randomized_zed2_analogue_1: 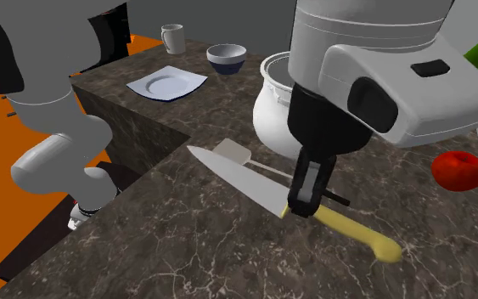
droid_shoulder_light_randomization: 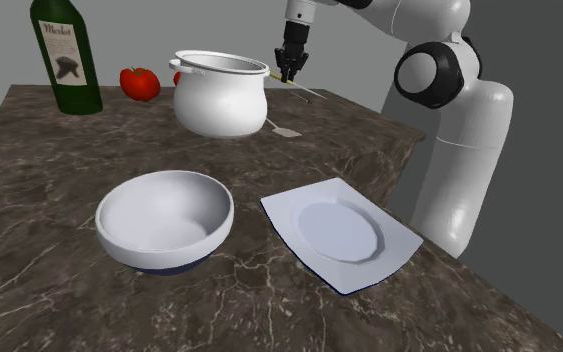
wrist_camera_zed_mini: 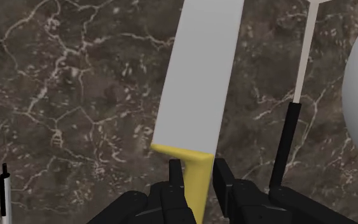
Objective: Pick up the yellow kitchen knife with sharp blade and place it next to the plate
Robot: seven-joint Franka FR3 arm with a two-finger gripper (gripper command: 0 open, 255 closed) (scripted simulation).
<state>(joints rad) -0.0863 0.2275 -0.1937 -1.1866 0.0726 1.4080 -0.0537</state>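
Note:
The knife has a grey blade [randomized_zed2_analogue_1: 237, 178] and a yellow handle [randomized_zed2_analogue_1: 356, 234] and lies low over the dark marble counter, near the white pot [randomized_zed2_analogue_1: 271, 110]. My gripper [randomized_zed2_analogue_1: 300, 204] points down onto it where blade meets handle. In the wrist view the fingers [wrist_camera_zed_mini: 175, 175] clasp the yellow handle from both sides, and the blade [wrist_camera_zed_mini: 199, 83] runs straight away from the gripper [wrist_camera_zed_mini: 198, 175]. I cannot tell whether the knife is off the surface. The square white plate [droid_shoulder_light_randomization: 341, 232] sits at the counter's near right in the shoulder view, well away from the gripper [droid_shoulder_light_randomization: 287, 72].
A white spatula [randomized_zed2_analogue_1: 233, 151] with a black handle lies beside the knife, next to the pot [droid_shoulder_light_randomization: 221, 95]. A white bowl [droid_shoulder_light_randomization: 164, 220] stands left of the plate. A tomato [droid_shoulder_light_randomization: 140, 83], a wine bottle [droid_shoulder_light_randomization: 66, 55] and a mug [randomized_zed2_analogue_1: 172, 38] also stand on the counter.

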